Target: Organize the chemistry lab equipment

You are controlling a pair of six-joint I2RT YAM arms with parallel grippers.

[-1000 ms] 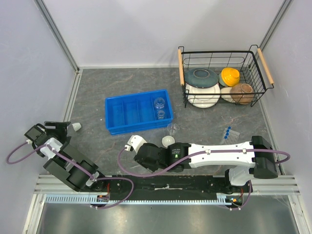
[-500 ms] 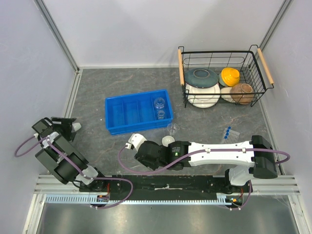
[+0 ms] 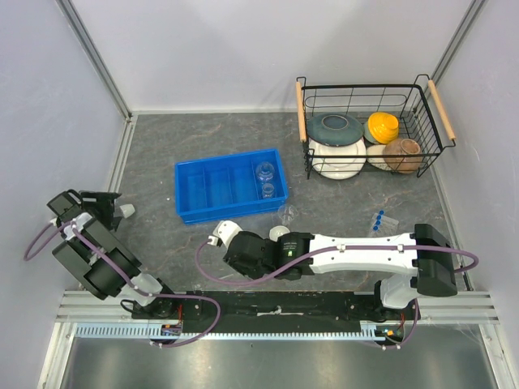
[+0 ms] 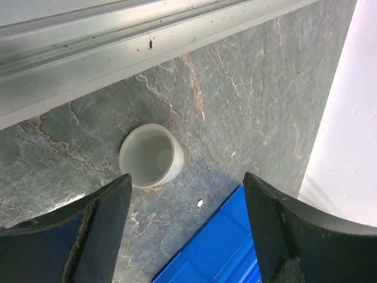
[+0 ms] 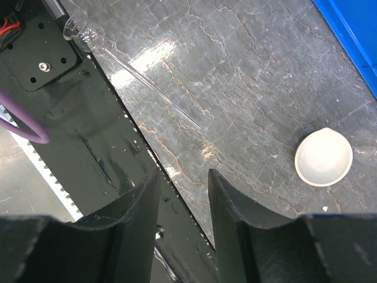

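Note:
A tiny white cup (image 3: 127, 211) (image 4: 151, 154) lies on its side by the left wall rail. My left gripper (image 3: 112, 204) (image 4: 185, 177) hovers over it, open and empty, the cup just beyond its left fingertip. A white round dish (image 3: 280, 233) (image 5: 323, 157) and a clear beaker (image 3: 287, 214) sit in front of the blue tray (image 3: 203, 188), which holds two glass beakers (image 3: 263, 172). Blue-capped tubes (image 3: 379, 219) lie at the right. My right gripper (image 3: 216, 240) (image 5: 183, 174) hangs low over the table's near edge, partly open with nothing between its fingers. A thin glass rod with a bulb end (image 5: 118, 59) lies beyond it.
A wire basket (image 3: 430, 101) at the back right holds large ceramic bowls and plates. The metal wall rail (image 4: 118, 35) runs close behind the cup. The black base plate (image 5: 70, 118) of the arms sits under the right gripper.
The left arm has swung and pulled slightly left, its gripper staying by the cup with jaws a touch narrower. The right arm has edged a little left.

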